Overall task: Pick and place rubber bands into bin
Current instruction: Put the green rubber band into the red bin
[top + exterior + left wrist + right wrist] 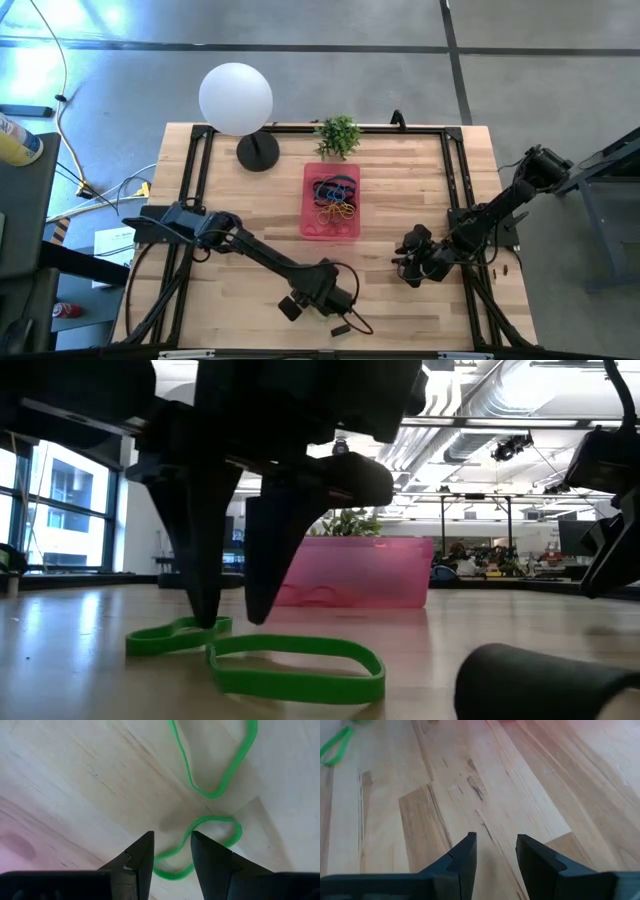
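Note:
Two green rubber bands lie flat on the table near its front edge, one in a small loop [200, 845] and one in a large loop [220, 765]. My left gripper [232, 622] points straight down over the small loop. It is open, with one finger [137, 860] on each side of a strand. The pink bin [331, 225] sits at the table's middle with several coloured rubber bands [335, 195] in it. My right gripper [412, 262] hangs open over bare wood at the right. My left gripper comes from above with its fingertips [208, 618] down at the small green band [172, 852], one on each side of a strand. I cannot tell whether either finger touches the band. The band lies flat and slack on the table.
A small green plant [338, 133] stands behind the bin, and a white globe lamp [236, 97] at the far left. A dark rounded thing [540, 685] lies close to the low camera. A black frame [452, 170] runs along the table's edges.

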